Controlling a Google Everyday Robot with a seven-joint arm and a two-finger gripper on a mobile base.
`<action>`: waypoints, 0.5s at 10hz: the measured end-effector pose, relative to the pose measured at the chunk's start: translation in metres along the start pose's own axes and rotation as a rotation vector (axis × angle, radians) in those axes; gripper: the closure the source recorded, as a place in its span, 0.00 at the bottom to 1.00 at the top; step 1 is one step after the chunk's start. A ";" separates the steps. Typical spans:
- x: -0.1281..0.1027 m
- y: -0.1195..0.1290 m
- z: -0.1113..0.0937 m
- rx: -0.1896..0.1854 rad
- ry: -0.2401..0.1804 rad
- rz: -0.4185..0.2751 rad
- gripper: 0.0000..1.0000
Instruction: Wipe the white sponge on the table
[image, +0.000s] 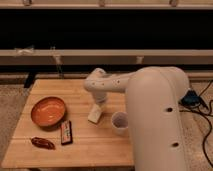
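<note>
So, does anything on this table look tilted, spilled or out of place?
Only the white sponge: it is tilted, not lying flat, held under the gripper over the middle of the table, beside the white cup. The orange bowl sits upright and nothing looks spilled.

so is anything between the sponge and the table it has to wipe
Nothing visible. The gripper holds the sponge over bare table; a white cup stands close beside it, an orange bowl farther off.

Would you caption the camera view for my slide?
Gripper holds the white sponge on the table between orange bowl and cup.
</note>
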 end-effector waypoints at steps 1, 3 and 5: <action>-0.012 -0.010 -0.002 0.006 -0.004 -0.015 1.00; -0.023 -0.024 -0.003 0.013 -0.001 -0.037 1.00; -0.027 -0.036 -0.002 0.018 0.008 -0.052 1.00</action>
